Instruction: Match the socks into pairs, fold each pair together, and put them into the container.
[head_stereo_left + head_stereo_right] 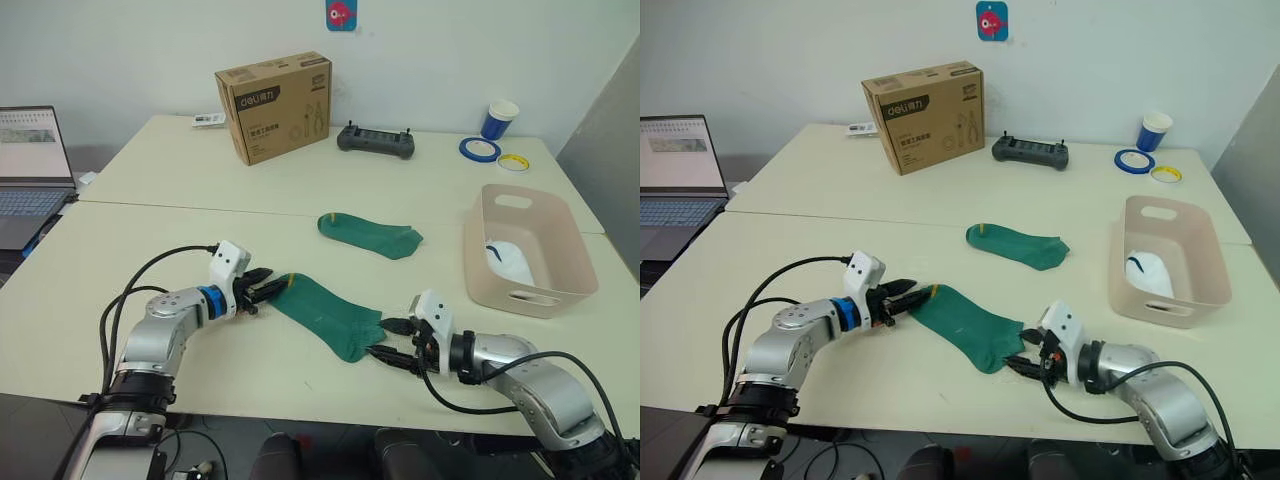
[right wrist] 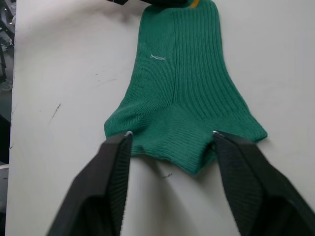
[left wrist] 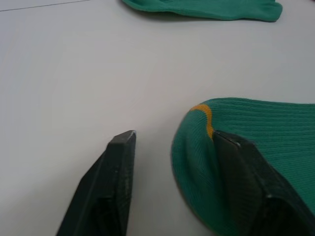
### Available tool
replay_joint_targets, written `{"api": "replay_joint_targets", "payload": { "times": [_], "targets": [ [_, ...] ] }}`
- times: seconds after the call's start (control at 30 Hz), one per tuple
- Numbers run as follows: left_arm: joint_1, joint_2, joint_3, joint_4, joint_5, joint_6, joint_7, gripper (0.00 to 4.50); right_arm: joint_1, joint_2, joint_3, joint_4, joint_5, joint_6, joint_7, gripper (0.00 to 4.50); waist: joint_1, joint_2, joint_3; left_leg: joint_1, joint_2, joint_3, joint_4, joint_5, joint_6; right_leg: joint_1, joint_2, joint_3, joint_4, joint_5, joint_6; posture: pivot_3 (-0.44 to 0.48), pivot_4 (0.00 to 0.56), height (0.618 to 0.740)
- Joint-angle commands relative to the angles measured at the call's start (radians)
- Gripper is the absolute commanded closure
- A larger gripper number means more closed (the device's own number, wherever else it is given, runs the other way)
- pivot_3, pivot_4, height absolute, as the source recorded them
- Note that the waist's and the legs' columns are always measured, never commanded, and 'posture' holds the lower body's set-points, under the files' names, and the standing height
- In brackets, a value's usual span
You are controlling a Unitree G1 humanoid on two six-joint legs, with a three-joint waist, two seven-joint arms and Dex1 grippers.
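**Both grippers open at opposite ends of one green sock**

The left gripper [image 3: 170,142] has its two black fingers parted, one resting on the bare table [image 1: 150,230], the other lying on the toe end of the near green sock [image 1: 330,315], right by its orange tab [image 3: 206,115]. Nothing is pinched; the spread looks like a stance for closing on the toe. The right gripper [image 2: 170,140] is wide open too, its fingertips straddling the sock's opposite end, tips at or just over the fabric edge. Taking the sock at both ends would let the robot lift it flat and carry it, probably to lay it on its partner.

That partner, the far green sock [image 1: 370,235], lies flat toward the middle of the table, apart from the near one. The container [image 1: 520,300] stands to the right with something white and blue-edged inside, likely socks already stowed, though the detail is too small to be sure.

Both forearms lie low over the table, nearly level, pointed inward at each other along the sock's length, with the left arm's elbow out toward the table edge and cables looping behind it.
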Motion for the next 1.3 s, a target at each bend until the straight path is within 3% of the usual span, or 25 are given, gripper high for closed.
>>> {"api": "replay_joint_targets", "payload": {
  "times": [0.03, 0.07, 0.13, 0.17, 0.27, 0.53, 0.8, 1.07, 1.3],
  "targets": [
    [0.034, 0.01, -0.007, -0.058, -0.012, 0.023, -0.027, 3.54, -0.024, -0.005, 0.009, 0.026, -0.023, -0.049, 0.016, 3.18, -0.001, 0.0, 0.0, 0.0, 0.0, 0.0, 0.0, 0.0, 0.0, 0.0, 0.0, 0.0, 0.0, 0.0, 0.0, 0.0, 0.15, 0.74],
    [0.041, 0.011, -0.004, -0.067, -0.014, 0.027, -0.027, 3.98, -0.027, -0.012, 0.018, 0.042, -0.048, -0.074, 0.017, 3.69, -0.001, 0.0, 0.0, 0.0, 0.0, 0.0, 0.0, 0.0, 0.0, 0.0, 0.0, 0.0, 0.0, 0.0, 0.0, 0.0, 0.15, 0.74],
    [0.06, 0.009, 0.003, -0.092, -0.019, 0.037, -0.025, 4.47, -0.029, -0.029, 0.028, 0.064, -0.071, -0.108, 0.037, 4.23, -0.001, 0.0, 0.0, 0.0, 0.0, 0.0, 0.0, 0.0, 0.0, 0.0, 0.0, 0.0, 0.0, 0.0, 0.0, 0.0, 0.15, 0.74],
    [0.074, 0.009, 0.004, -0.108, -0.02, 0.04, -0.024, 4.5, -0.029, -0.033, 0.026, 0.073, -0.074, -0.121, 0.046, 4.47, -0.002, 0.0, 0.0, 0.0, 0.0, 0.0, 0.0, 0.0, 0.0, 0.0, 0.0, 0.0, 0.0, 0.0, 0.0, 0.0, 0.15, 0.74],
    [0.11, 0.012, 0.011, -0.16, -0.028, 0.065, -0.016, 4.5, -0.033, -0.037, 0.003, 0.088, -0.051, -0.131, 0.073, 4.47, -0.002, 0.0, 0.0, 0.0, 0.0, 0.0, 0.0, 0.0, 0.0, 0.0, 0.0, 0.0, 0.0, 0.0, 0.0, 0.0, 0.15, 0.74],
    [0.363, 0.006, 0.077, -0.588, -0.179, 0.333, 0.102, 4.5, -0.108, -0.102, -0.077, 0.151, 0.031, -0.139, 0.223, 4.47, -0.01, 0.0, 0.0, 0.0, 0.001, 0.0, 0.0, 0.0, 0.0, 0.0, -0.001, 0.0, 0.0, 0.0, 0.0, 0.0, 0.15, 0.74],
    [0.489, -0.142, 0.12, -0.804, -0.178, 0.379, 0.381, 4.5, -0.147, -0.15, -0.058, 0.257, -0.004, -0.179, 0.336, 4.47, -0.008, -0.001, 0.001, 0.002, 0.0, 0.001, 0.001, 0.0, 0.0, 0.001, -0.001, 0.001, 0.0, 0.0, 0.0, 0.0, 0.15, 0.74],
    [0.526, -0.211, 0.098, -0.802, -0.121, 0.32, 0.493, 4.5, -0.196, -0.164, -0.064, 0.334, 0.003, -0.161, 0.381, 4.47, -0.008, -0.001, 0.001, 0.003, 0.0, 0.0, 0.0, 0.0, 0.0, 0.001, 0.0, 0.001, 0.001, 0.0, 0.0, 0.0, 0.15, 0.74],
    [0.552, -0.175, 0.06, -0.826, -0.161, 0.375, 0.456, 4.5, -0.204, -0.192, -0.044, 0.368, -0.027, -0.188, 0.429, 4.47, -0.008, -0.001, 0.001, 0.003, 0.0, 0.001, 0.0, 0.0, 0.0, 0.001, 0.0, 0.002, 0.0, 0.0, -0.001, 0.0, 0.15, 0.74]
  ]
}}
